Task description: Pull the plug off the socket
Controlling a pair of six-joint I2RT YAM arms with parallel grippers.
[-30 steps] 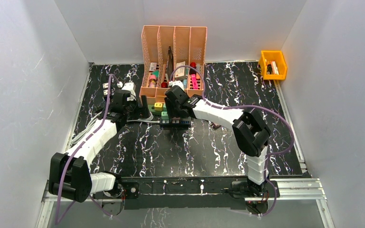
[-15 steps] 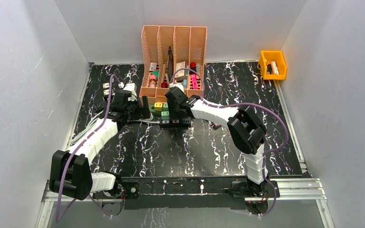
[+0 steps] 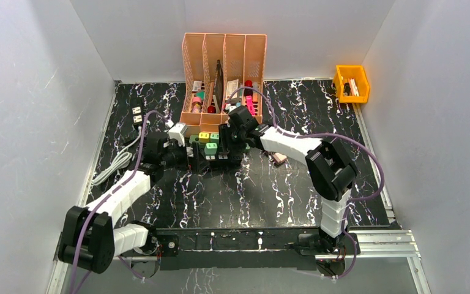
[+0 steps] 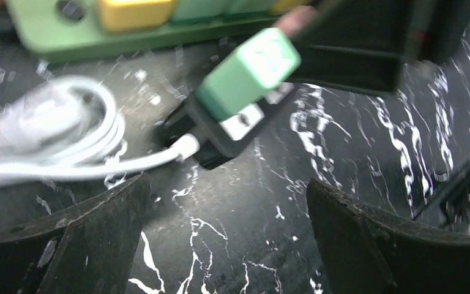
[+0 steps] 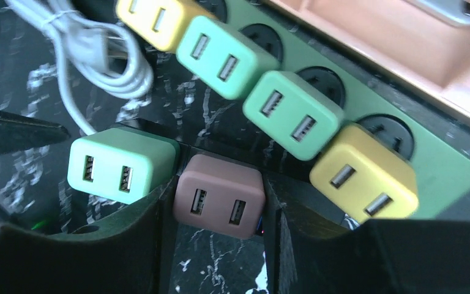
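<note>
A brown two-port plug sits between the fingers of my right gripper, which is shut on its two sides. Whether its prongs are still in the black socket strip is hidden. A pale green plug stands in that same strip just left of it, also seen as the green plug in the left wrist view. My left gripper hangs open over bare marble just short of the black strip, nothing between its fingers. From above, the left gripper and right gripper flank the strip.
A green power strip carries yellow and green plugs right behind the brown one. A coiled white cable lies at the left. The orange file rack stands behind, and an orange bin is at the back right.
The right gripper closed onto the brown plug and stayed nearly in place. The left arm came in from the left, nearer the black strip, still open.
</note>
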